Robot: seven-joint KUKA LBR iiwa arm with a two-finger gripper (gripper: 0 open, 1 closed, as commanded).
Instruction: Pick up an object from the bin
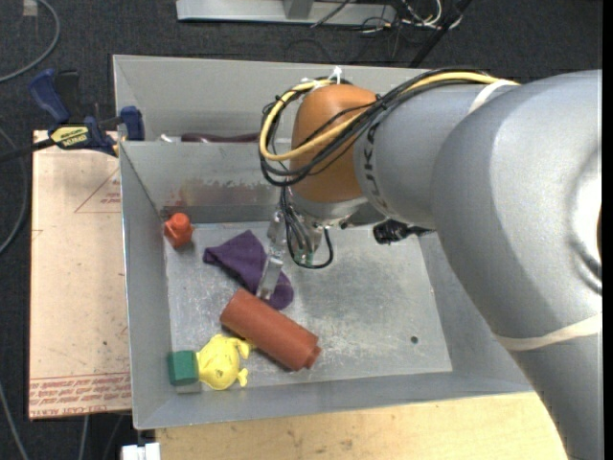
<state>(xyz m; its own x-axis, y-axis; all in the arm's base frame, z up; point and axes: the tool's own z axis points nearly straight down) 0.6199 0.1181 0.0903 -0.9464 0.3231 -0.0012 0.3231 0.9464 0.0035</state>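
My gripper hangs below the orange wrist cover, in the left half of the bin. Its tip is down on the right part of a crumpled purple cloth. Just in front of it a red-brown cylinder lies on its side, slanting toward the front of the bin. The cylinder's upper end sits close to the cloth's lower edge. The view does not show anything held in the gripper.
A yellow rubber duck and a green block lie side by side in the front left corner. A small orange thing sits by the left wall. The arm covers the back right of the bin.
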